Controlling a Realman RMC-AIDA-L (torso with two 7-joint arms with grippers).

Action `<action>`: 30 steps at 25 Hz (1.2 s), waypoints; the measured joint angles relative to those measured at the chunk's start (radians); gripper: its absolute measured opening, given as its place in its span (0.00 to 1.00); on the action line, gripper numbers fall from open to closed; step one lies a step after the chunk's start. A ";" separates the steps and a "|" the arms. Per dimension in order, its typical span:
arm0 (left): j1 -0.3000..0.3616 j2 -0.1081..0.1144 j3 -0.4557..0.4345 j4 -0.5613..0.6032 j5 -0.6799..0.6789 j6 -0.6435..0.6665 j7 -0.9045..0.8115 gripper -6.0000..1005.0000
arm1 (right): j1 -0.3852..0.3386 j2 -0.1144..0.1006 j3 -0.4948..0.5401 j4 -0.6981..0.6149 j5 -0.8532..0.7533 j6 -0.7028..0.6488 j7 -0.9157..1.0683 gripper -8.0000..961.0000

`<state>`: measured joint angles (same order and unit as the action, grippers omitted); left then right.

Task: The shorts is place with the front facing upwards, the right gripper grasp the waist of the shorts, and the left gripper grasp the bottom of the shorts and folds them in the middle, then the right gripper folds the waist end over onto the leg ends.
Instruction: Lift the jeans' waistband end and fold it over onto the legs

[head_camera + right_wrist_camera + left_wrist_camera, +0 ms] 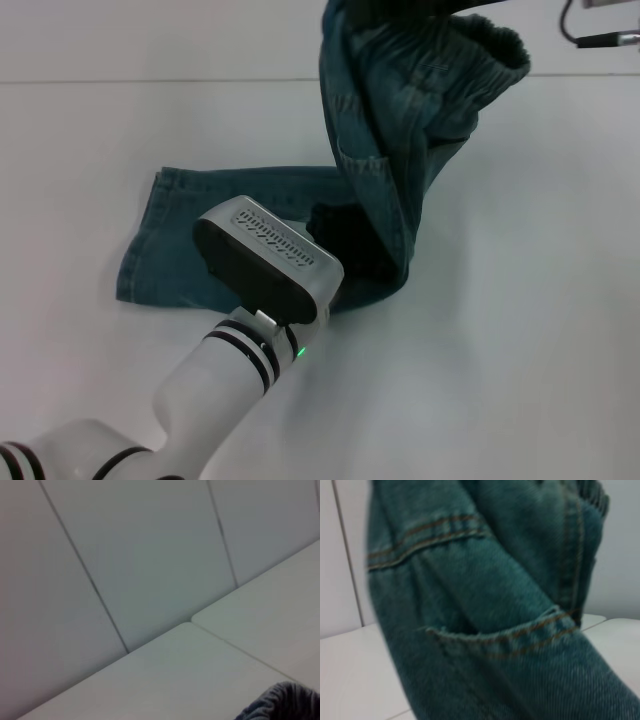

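The blue denim shorts are folded lengthwise. Their leg ends lie flat on the white table at the left. The gathered waist is lifted high at the back right and runs out of the top of the head view. The cloth hangs from there down to the table. My right gripper is out of view; the right wrist view catches only a corner of the ruffled waistband. My left arm's wrist housing sits over the near edge of the shorts and the hanging denim hides the left gripper's fingers. The left wrist view is filled by denim with a stitched pocket.
The white table extends to the right and front of the shorts. A seam in the table runs near the back wall. A black cable shows at the far right corner.
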<state>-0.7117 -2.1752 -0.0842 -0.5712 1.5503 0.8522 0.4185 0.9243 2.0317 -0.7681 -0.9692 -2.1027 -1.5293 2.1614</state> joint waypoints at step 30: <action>0.097 0.000 -0.005 -0.070 0.131 0.026 -0.001 0.01 | 0.180 0.048 -0.240 0.234 -0.088 0.084 -0.130 0.13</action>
<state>-0.6150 -2.1752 -0.0892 -0.6409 1.6810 0.8782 0.4174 1.1045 2.0797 -1.0078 -0.7356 -2.1908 -1.4454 2.0310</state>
